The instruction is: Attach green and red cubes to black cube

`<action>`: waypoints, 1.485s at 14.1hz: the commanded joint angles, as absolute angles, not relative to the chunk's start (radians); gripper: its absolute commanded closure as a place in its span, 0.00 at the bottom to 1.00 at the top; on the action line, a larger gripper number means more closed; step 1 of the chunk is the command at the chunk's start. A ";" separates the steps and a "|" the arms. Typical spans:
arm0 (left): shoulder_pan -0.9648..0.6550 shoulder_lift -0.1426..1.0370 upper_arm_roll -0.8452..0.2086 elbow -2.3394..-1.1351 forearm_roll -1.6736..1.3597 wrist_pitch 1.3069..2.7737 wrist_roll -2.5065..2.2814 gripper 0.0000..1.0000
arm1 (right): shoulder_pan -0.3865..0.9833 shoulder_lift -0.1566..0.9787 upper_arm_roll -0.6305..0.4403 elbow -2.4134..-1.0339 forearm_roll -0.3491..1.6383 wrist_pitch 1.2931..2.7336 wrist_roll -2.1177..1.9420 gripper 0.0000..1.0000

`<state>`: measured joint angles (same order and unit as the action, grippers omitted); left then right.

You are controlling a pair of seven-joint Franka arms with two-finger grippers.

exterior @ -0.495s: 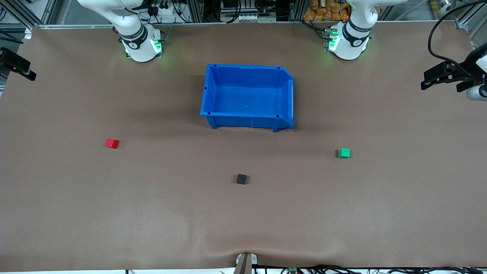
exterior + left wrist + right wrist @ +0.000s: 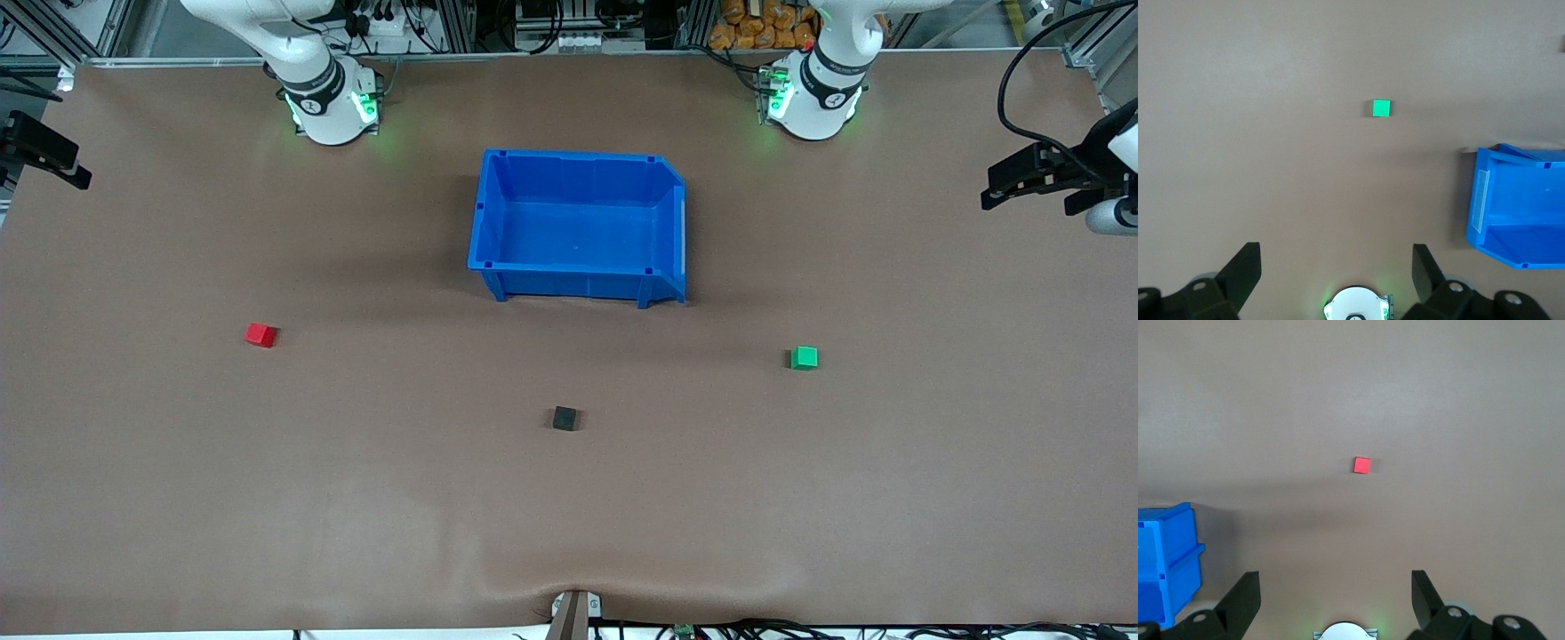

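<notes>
High over the table ends, left gripper (image 2: 1337, 267) and right gripper (image 2: 1335, 587) hang, jaws released.

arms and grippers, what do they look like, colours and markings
Both arms are glossy white with a black band near the base, and their bases glow green. The left gripper and the right gripper have matt black, wedge-shaped fingers on black bodies with round silver fittings. A black cable loops to the left arm's end.

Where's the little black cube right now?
The black cube sits alone on the table, nearer the front camera than the blue bin, roughly between the red cube and green cube.
</notes>
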<state>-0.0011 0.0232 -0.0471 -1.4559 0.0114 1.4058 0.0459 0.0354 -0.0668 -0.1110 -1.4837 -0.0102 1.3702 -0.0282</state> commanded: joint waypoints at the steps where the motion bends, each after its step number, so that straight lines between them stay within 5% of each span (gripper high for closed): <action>1: -0.002 0.021 -0.048 -1.454 0.012 1.430 0.041 0.00 | 0.038 -0.058 -0.112 -1.471 -0.014 1.394 -0.035 0.00; 7: 0.008 0.080 -0.048 -1.473 -0.002 1.465 0.040 0.00 | 0.028 -0.025 -0.114 -1.466 -0.011 1.416 -0.034 0.00; 15: -0.003 0.115 -0.049 -1.689 -0.017 1.753 -0.005 0.00 | 0.018 0.273 -0.117 -1.434 -0.149 1.589 -0.046 0.00; 21: -0.021 0.284 -0.051 -1.769 -0.011 1.986 -0.008 0.00 | -0.060 0.466 -0.118 -1.445 -0.149 1.663 -0.032 0.00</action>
